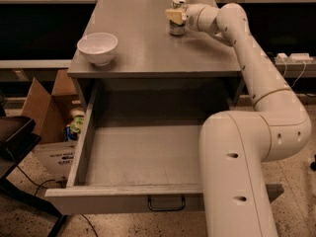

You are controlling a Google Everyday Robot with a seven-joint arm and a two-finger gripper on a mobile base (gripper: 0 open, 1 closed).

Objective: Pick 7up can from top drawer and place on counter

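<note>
We see the gripper at the far right of the worktop, its jaws opening around the upper part of the can. The can stands upright and appears to rest on the worktop, or sits just above it. The drawer below is pulled wide open with nothing in it.

The main risk, in our view, is the release. If the can is not quite seated, or the jaws part unevenly, a pad could drag on it and tip it. A sideways pull-away could also knock it over, and it could then roll off the far or right edge, which is near. The bowl sits well apart, so we expect no trouble there. The arm reaches across the open drawer, and a low retreat might catch the worktop's front edge.
</note>
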